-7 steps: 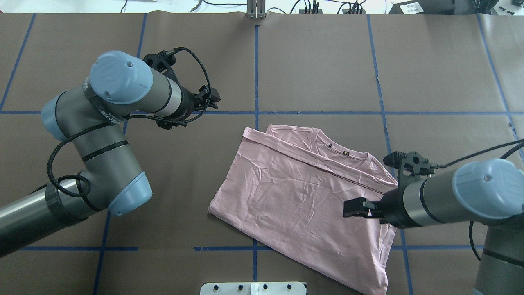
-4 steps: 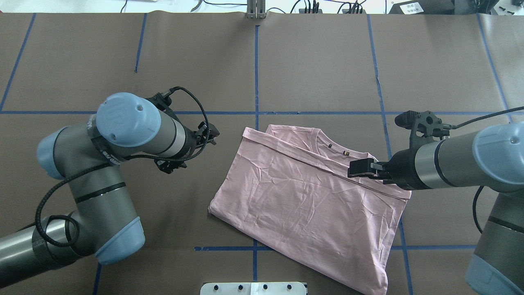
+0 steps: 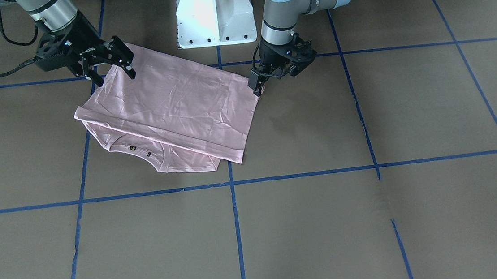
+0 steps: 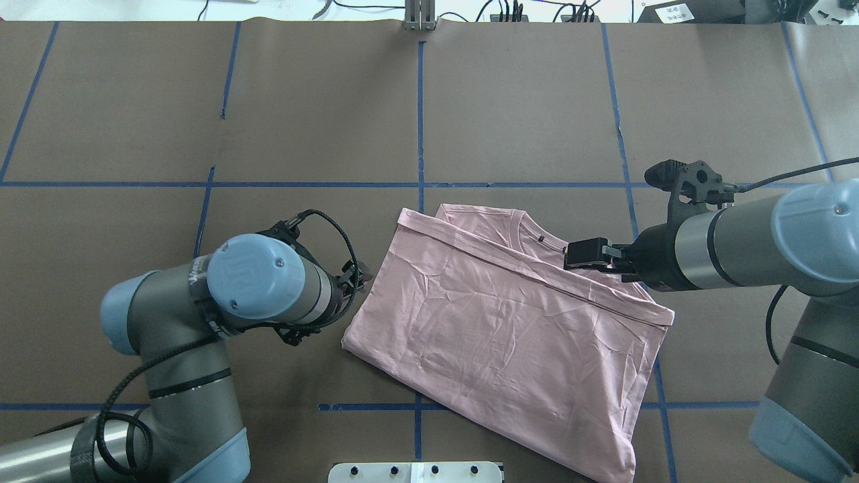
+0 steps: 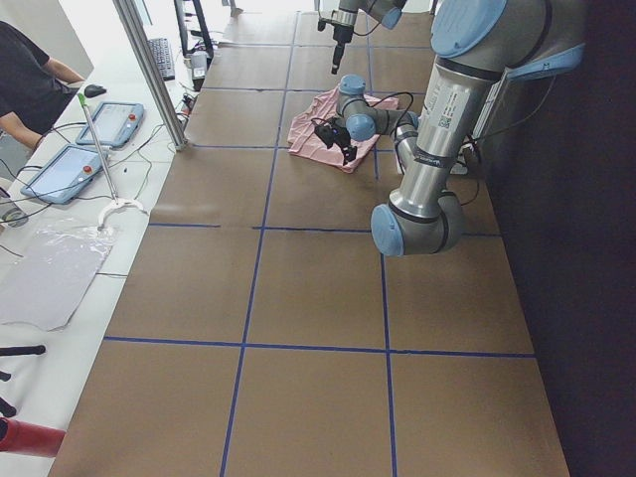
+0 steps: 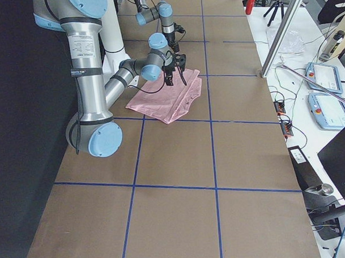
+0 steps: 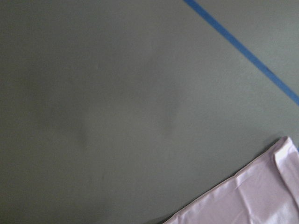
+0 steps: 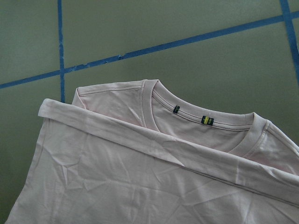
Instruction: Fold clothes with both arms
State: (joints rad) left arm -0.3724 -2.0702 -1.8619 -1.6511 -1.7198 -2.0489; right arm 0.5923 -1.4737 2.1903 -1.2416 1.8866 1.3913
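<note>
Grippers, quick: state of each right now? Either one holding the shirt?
Left gripper: at the T-shirt's edge; open or closed cannot be told.
Right gripper: open, fingers spread over the T-shirt, holding nothing.

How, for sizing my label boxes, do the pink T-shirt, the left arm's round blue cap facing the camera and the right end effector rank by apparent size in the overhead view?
1. T-shirt, by far largest.
2. Left arm's blue cap, though it stands nearer the camera, which enlarges it.
3. Right end effector, smallest.

The left hand [image 4: 359,277] neared the T-shirt [image 4: 496,335]; the right hand [image 4: 582,255] reached its collar [image 4: 522,231].
</note>
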